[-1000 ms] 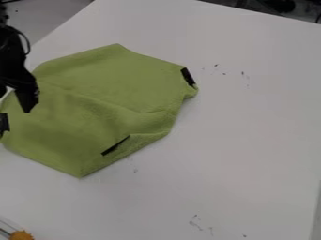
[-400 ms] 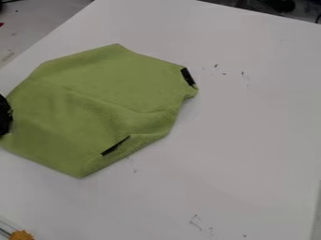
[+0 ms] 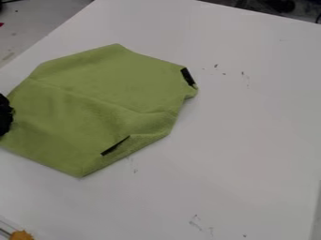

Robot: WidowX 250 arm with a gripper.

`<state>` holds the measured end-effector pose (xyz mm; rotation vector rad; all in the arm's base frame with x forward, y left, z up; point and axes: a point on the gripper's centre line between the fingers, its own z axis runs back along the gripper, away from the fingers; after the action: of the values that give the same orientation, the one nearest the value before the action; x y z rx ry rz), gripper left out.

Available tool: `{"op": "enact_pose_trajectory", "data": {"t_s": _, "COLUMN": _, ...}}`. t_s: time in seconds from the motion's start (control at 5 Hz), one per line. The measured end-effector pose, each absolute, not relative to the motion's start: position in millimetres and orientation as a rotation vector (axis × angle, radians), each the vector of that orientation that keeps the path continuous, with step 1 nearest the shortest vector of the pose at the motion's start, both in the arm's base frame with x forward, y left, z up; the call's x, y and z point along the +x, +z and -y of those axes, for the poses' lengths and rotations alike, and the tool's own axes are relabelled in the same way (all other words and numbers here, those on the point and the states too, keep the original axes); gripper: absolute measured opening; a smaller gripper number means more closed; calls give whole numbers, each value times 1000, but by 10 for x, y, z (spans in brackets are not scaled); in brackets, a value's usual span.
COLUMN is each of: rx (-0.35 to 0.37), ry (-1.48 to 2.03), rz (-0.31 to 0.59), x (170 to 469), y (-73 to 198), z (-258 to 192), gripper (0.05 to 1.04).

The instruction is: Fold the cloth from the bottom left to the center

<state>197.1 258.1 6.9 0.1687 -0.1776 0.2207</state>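
"Gripper (image 3: 5, 115)?"
"Cut off at my view's left edge; I can't tell whether it's wide or narrow. It's shifted since a second ago."
"Cloth (image 3: 106, 89)?"
"Near the table's (image 3: 251, 140) upper-left edge."

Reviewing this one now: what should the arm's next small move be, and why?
I'd probably ease the arm toward the lower left edge of the green cloth, ready to draw it to the middle. The arm is at the cloth's left side, and that lower left part lies spread on the white table, not folded inward.
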Motion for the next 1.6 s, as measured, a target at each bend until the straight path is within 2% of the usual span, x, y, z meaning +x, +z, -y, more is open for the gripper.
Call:
{"op": "enact_pose_trajectory", "data": {"t_s": 0.2, "rx": 181, "ry": 226, "rz": 153, "x": 1895, "y": 85, "z": -2522, "gripper": 438}}
{"op": "enact_pose_trajectory", "data": {"t_s": 0.4, "rx": 191, "ry": 222, "rz": 120, "x": 1758, "y": 117, "z": -2441, "gripper": 211}}
{"op": "enact_pose_trajectory", "data": {"t_s": 0.6, "rx": 235, "ry": 225, "rz": 115, "x": 1685, "y": 287, "z": -2453, "gripper": 82}}
{"op": "enact_pose_trajectory", "data": {"t_s": 0.8, "rx": 294, "ry": 208, "rz": 117, "x": 1784, "y": 586, "z": -2329, "gripper": 56}}
{"op": "enact_pose_trajectory", "data": {"t_s": 1.0, "rx": 293, "ry": 178, "rz": 93, "x": 2003, "y": 713, "z": -2027, "gripper": 55}}
{"op": "enact_pose_trajectory", "data": {"t_s": 1.2, "rx": 238, "ry": 182, "rz": 99, "x": 2292, "y": 759, "z": -1710, "gripper": 54}}
{"op": "enact_pose_trajectory", "data": {"t_s": 1.4, "rx": 133, "ry": 161, "rz": 55, "x": 2506, "y": 457, "z": -1341, "gripper": 54}}
{"op": "enact_pose_trajectory", "data": {"t_s": 1.6, "rx": 79, "ry": 121, "rz": 40, "x": 2684, "y": 324, "z": -1137, "gripper": 54}}
